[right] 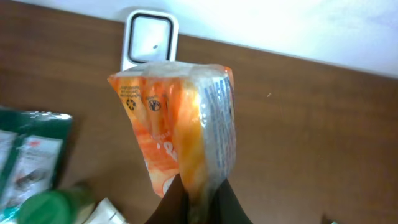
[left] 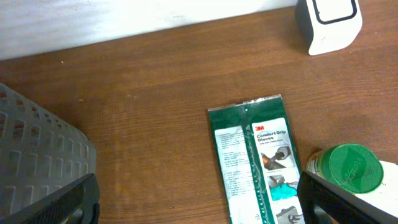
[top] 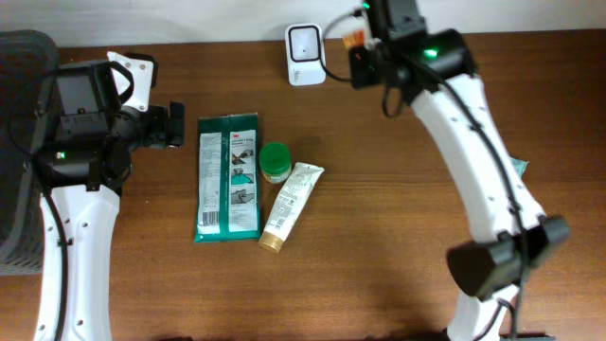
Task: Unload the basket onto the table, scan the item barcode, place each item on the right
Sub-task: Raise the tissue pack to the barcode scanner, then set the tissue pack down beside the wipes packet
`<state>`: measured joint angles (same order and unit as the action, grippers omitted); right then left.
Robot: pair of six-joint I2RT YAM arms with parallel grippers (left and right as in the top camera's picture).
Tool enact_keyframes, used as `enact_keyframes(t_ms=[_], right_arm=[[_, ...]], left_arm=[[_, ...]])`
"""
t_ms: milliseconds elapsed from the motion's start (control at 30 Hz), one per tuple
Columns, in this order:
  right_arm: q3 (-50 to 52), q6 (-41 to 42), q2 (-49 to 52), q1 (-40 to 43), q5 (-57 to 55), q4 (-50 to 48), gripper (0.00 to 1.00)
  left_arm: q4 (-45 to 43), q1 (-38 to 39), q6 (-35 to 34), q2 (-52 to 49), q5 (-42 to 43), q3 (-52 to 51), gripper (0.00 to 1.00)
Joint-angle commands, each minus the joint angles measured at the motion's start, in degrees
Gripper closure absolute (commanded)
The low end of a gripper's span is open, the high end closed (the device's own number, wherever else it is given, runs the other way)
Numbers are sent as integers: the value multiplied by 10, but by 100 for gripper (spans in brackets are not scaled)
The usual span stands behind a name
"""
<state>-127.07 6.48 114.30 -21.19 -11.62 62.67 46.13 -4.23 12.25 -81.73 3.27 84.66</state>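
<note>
- Far L of the overhead frame: grey mesh basket (top: pixel 17 142) is sitting at the edge of the wooden table (top: pixel 379 208). Its corner is also showing lower L in the L wrist view.
- L gripper (top: pixel 173 125) is hovering upper L, just R of the basket. Its jaws are standing wide w/ nothing btwn them, and it isn't touching any item.
- Centre-L: green 3M glove pack (top: pixel 228 177) is lying flat, long side running top to bottom.
- Just R of the pack: jar w/ green lid (top: pixel 275 161) is standing upright. It looks to be touching the pack's R edge, though I can't say for sure.
- Below-R of the jar: white tube (top: pixel 292 204) is lying tilted, gold cap pointing lower L, its top end right beside the jar.
- Top centre: white scanner (top: pixel 305 55) is standing at the table's back edge, window facing into the frame.
- R of the scanner, upper centre-R: R gripper (right: pixel 196 200) is pinching tight on the orange packet (right: pixel 180 130), gripping its lower end.
- Packet is hanging in the air, off the table, close in front of the scanner. In the R wrist view the scanner's window is showing just above the packet's top edge. Barcode isn't readable in any view.
</note>
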Motion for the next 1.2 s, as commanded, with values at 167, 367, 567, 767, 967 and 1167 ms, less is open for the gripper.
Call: enact_keyframes(t_ms=[167,367,567,767,967,1167], right_arm=[[-55,-327,209,-63,-251,-373,96],[-55,-558,335,-74,-227,-550,96],[-54,-557,340,-74,-244,-551,96],[-54,-327,172,-74,-204,-397,96],[-54,78,-59,29,-85,81,96],[55,153,-32,249,41,259,96]], left_arm=[[-2,1,5,7,8,7,1],[-1,1,5,7,8,7,1],[-1,1,5,7,8,7,1],[-1,1,5,7,8,7,1],[-1,1,5,7,8,7,1],[-1,1,5,7,8,7,1]])
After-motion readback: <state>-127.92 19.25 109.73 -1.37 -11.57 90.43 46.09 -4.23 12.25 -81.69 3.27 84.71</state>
